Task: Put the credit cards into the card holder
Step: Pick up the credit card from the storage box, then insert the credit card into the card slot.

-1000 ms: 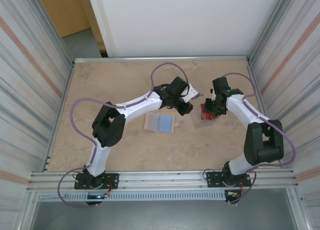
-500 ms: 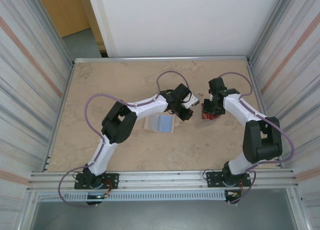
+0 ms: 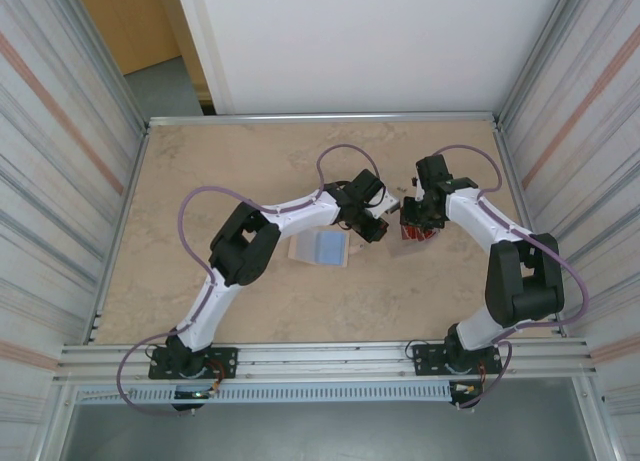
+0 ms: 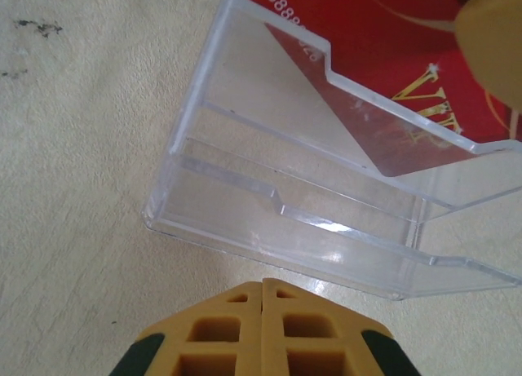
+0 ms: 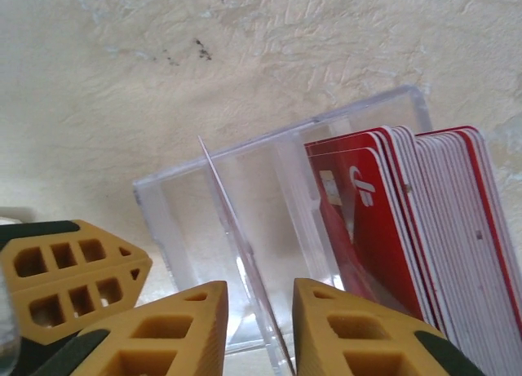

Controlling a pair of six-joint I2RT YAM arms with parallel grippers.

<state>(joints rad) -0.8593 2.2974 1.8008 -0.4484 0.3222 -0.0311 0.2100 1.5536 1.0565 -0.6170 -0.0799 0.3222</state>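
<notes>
Credit cards (image 5: 383, 229) stand stacked at one end of the card holder (image 4: 269, 180) on the tabletop (image 3: 250, 171). Right jaws, slightly parted, straddle a single card beside them. Left jaws, clenched empty, wait nearby.

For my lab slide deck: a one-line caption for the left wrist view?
Shut left pincer poised before the clear card holder, a red credit card showing through its far side.

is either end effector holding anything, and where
Nothing is gripped. The right end effector straddles a single credit card in the card holder, jaws apart; the left end effector is shut and empty.
</notes>
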